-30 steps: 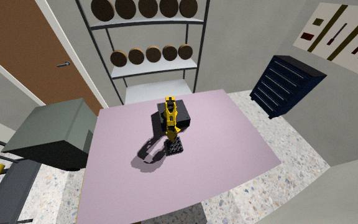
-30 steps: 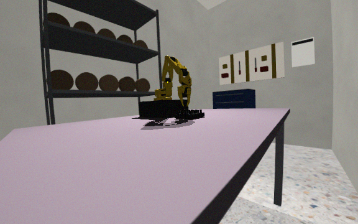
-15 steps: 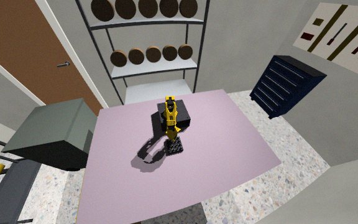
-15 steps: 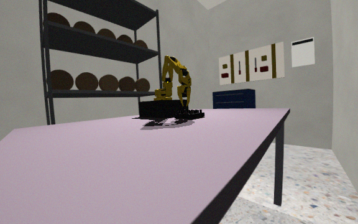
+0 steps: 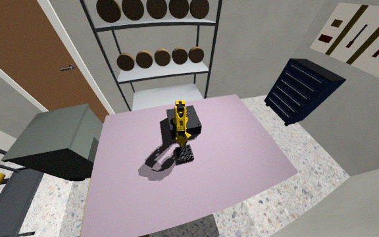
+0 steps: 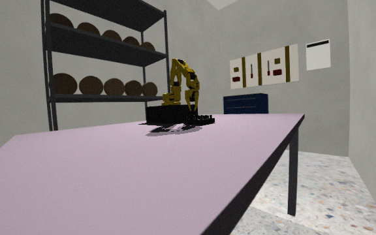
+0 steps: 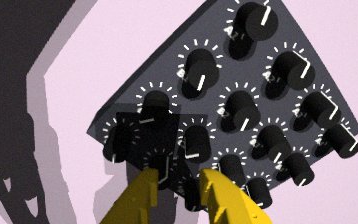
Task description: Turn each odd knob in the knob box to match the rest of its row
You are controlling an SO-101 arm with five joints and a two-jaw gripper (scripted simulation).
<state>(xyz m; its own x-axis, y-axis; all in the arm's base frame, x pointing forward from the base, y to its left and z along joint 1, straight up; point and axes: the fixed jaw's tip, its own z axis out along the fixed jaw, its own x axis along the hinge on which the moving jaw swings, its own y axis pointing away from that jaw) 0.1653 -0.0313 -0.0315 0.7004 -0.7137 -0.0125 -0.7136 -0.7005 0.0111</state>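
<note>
The knob box (image 7: pixel 225 100) is a dark grey plate with several black knobs, each with a white pointer line and a ring of white marks. It lies on the pink table in front of the arm's base, and also shows in the top view (image 5: pixel 185 155) and the exterior view (image 6: pixel 204 119). In the wrist view my yellow gripper (image 7: pixel 177 175) hangs a little above the box's near corner. Its fingers stand narrow and hold nothing. A knob (image 7: pixel 191 194) shows below the gap between the fingers. The gripper also shows in the top view (image 5: pixel 181 142) and the exterior view (image 6: pixel 194 109).
The arm stands on a black block (image 5: pixel 184 120) just behind the knob box. Beyond the table's far edge stands a metal shelf (image 5: pixel 156 56) with brown discs. A grey bin (image 5: pixel 54 138) stands left of the table and a blue drawer cabinet (image 5: pixel 303 89) to the right.
</note>
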